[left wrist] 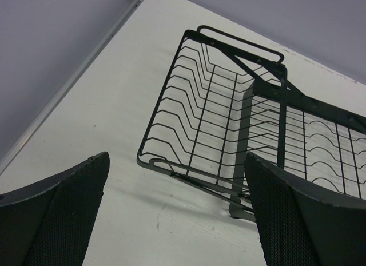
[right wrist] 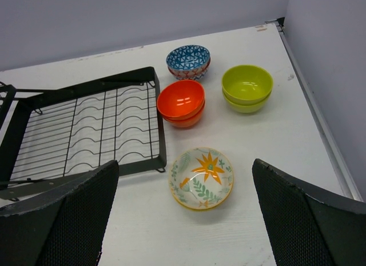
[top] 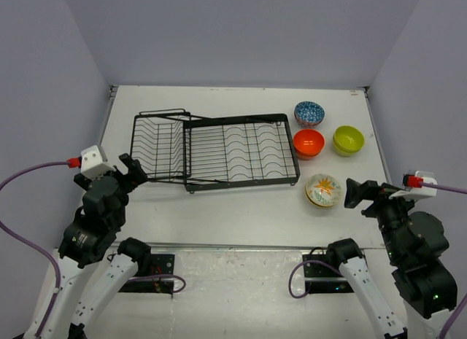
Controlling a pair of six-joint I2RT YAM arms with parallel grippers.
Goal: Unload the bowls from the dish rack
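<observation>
The black wire dish rack [top: 241, 183] lies flat mid-table with no bowls in it; its smaller tilted section [left wrist: 194, 123] fills the left wrist view. Right of the rack, the bowls stand on the table: blue-and-white patterned [top: 309, 113], orange [top: 309, 143], lime green [top: 348, 140] and cream floral [top: 324, 190]. In the right wrist view the orange bowl [right wrist: 181, 100] and the green bowl [right wrist: 247, 86] each look like two stacked. My left gripper [top: 132, 169] is open by the rack's left end. My right gripper [top: 355, 193] is open just right of the floral bowl [right wrist: 201, 178].
Grey walls close in the table on the left, back and right. The table's right edge strip [right wrist: 320, 123] runs close to the green bowl. Bare white tabletop [top: 219, 208] lies between the rack and the arm bases.
</observation>
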